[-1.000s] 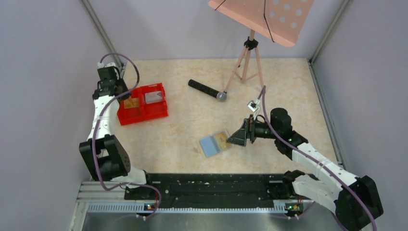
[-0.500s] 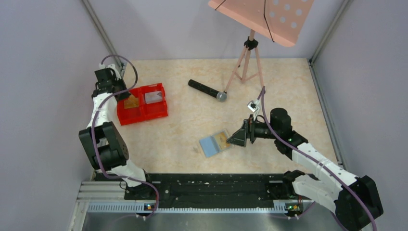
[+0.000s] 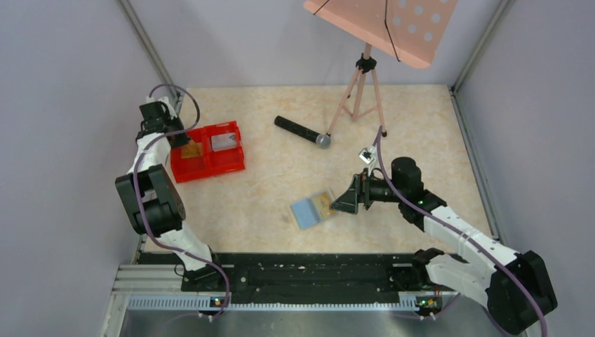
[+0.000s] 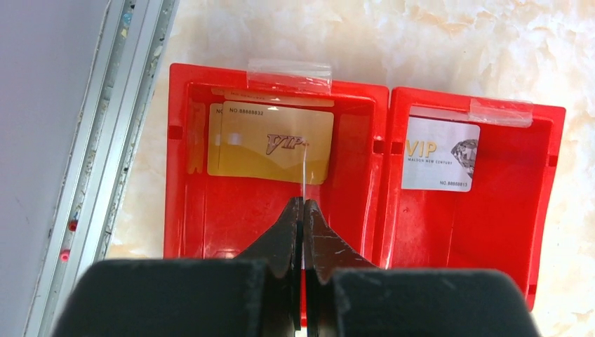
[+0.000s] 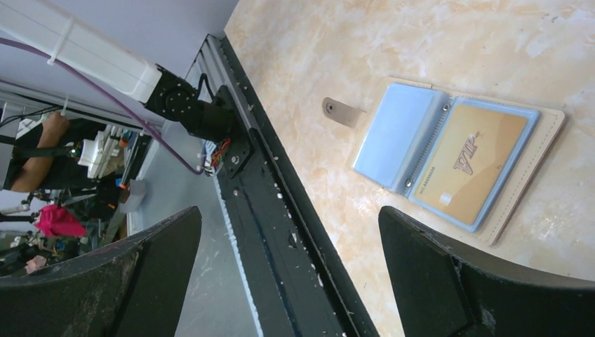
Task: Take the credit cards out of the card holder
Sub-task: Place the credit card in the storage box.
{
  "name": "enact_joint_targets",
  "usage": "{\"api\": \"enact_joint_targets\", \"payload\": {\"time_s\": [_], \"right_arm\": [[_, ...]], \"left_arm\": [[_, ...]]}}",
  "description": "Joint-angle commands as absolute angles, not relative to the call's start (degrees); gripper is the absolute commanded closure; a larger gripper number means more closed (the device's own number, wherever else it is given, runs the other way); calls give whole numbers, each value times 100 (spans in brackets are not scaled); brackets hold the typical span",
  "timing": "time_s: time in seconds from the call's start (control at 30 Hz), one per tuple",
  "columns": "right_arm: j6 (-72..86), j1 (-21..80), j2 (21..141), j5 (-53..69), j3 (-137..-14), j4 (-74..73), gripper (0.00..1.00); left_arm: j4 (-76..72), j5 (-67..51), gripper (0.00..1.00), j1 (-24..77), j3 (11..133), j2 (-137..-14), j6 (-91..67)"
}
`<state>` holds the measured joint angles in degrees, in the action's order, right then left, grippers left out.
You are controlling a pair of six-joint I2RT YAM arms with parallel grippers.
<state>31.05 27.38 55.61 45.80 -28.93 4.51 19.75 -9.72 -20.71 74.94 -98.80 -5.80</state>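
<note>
At the near edge, a black rail carries both arm bases. Just beyond it on the marbled beige tabletop, the light-blue card holder lies open and flat, slightly right of centre. Its left panel shows only an empty clear sleeve. A gold VIP credit card sits in the sleeve of the right panel. A small strap tab with a snap sticks out from the holder's left side.

The right end effector hovers above the tabletop, just beside the holder's right edge. Its fingers are spread wide with nothing between them, and they do not touch the holder.

Farther back on the left stands a red two-compartment tray. Its left compartment holds gold cards, one overlapping another. Its right compartment holds a silvery-white card with a diamond print. The left end effector hangs over the left compartment, fingers pressed together on a thin card seen edge-on. I cannot tell whether they touch the tray.

Past the middle lies a black microphone, its grey head toward the right. Behind it stands a tripod music stand with a pink perforated desk.
</note>
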Motion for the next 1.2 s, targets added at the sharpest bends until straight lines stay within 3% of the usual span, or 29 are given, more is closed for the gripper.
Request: {"api": "enact_joint_targets", "payload": {"time_s": [0.0, 0.73, 1.0, 1.17], "right_arm": [[2963, 2770, 5665, 4524, -3186, 536, 3], [2787, 2773, 6106, 4339, -3424, 479, 3], [2777, 2770, 6285, 4350, -3536, 510, 3], [2767, 2771, 6340, 4348, -3551, 501, 3]], "left_arm": [[1678, -1081, 100, -2136, 7836, -10070, -427], [1461, -1743, 100, -2306, 8163, -10740, -380], [1501, -1683, 80, -2364, 8417, -10995, -402], [1524, -1626, 74, -2360, 8541, -11104, -352]]}}
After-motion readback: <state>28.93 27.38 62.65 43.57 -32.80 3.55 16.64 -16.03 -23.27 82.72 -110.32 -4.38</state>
